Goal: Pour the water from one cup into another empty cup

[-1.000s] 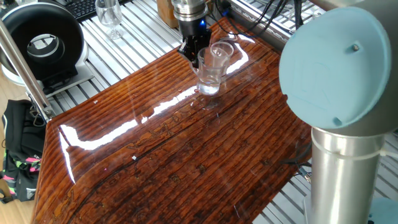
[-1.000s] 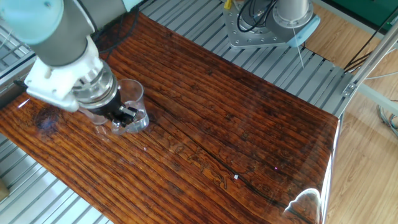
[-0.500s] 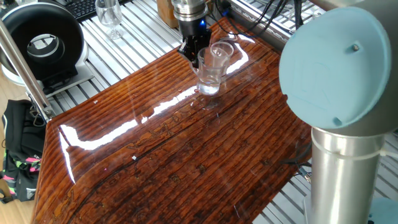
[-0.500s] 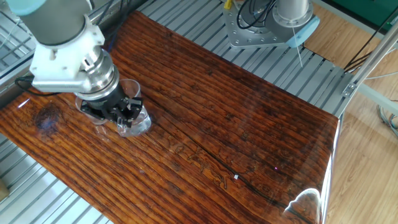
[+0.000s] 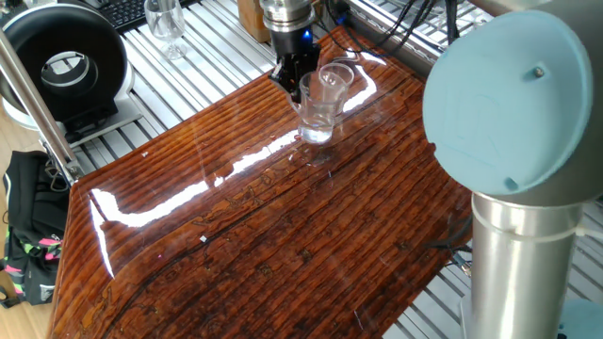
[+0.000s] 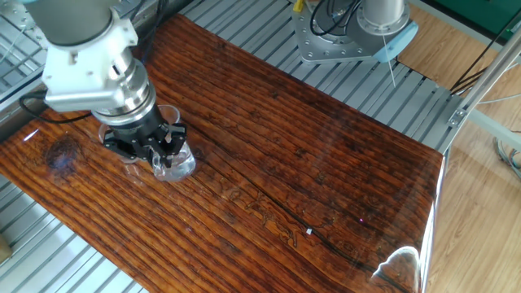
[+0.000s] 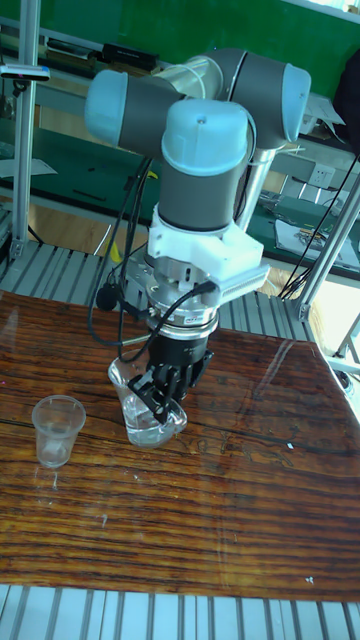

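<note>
Gripping the tumbler (image 7: 148, 412) at its rim with the gripper (image 7: 160, 392). Black fingers (image 7: 172, 375) drawn in on the glass wall, reaching down at the tumbler's side. Pinched rather than spread, as far as the tall fixed view lets on.

Leaning, not upright: rim tipped over to one side, thick base low against the wooden table (image 6: 326, 163). Hard to say whether that base is touching the boards.

Inside the tumbler, at the very bottom, a little water (image 7: 152, 432), scarcely told apart from the glass around it.

To the left of the tumbler in the tall fixed view, well apart from it, the small cloudy cup (image 7: 57, 428) — upright on the table, tapering to a narrow base, something small and white visible inside, near the bottom.

From the other fixed view, the same grip: gripper (image 6: 159, 146) hard against the tumbler (image 6: 177, 165), with the arm's white wrist above and hiding most of the rim.

From one fixed view, the gripper (image 5: 294, 80) just beside the tumbler (image 5: 318, 118), glare on the boards all round its base.

Far from the tumbler, off the table on the slatted metal bench (image 5: 188, 66) — a stemmed glass (image 5: 168, 24), upright.
</note>
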`<state>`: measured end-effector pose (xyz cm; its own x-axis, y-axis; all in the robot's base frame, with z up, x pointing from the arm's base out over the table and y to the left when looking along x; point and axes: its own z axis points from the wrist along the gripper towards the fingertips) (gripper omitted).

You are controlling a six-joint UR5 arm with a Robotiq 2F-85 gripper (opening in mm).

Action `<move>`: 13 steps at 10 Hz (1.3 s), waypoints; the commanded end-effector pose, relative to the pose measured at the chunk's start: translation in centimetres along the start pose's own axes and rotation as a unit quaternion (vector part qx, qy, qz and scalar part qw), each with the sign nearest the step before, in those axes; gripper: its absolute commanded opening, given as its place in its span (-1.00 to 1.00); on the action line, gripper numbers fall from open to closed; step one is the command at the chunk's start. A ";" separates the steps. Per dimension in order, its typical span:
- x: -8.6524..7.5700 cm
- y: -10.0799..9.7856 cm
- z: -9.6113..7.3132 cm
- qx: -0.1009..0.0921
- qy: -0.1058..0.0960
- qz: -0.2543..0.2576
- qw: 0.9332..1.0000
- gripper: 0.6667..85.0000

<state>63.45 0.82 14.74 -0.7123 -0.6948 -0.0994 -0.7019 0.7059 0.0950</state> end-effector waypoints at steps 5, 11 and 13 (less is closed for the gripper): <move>-3.3 1.7 -2.6 -0.009 -0.076 -0.179 0.981 -0.98; -1.1 1.8 -4.9 -0.050 -0.079 -0.248 0.964 -0.98; -0.1 1.6 -4.8 -0.065 -0.095 -0.279 0.953 -0.98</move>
<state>62.94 2.25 19.08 -0.2984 -0.9065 -0.2988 -0.9544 0.2835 0.0932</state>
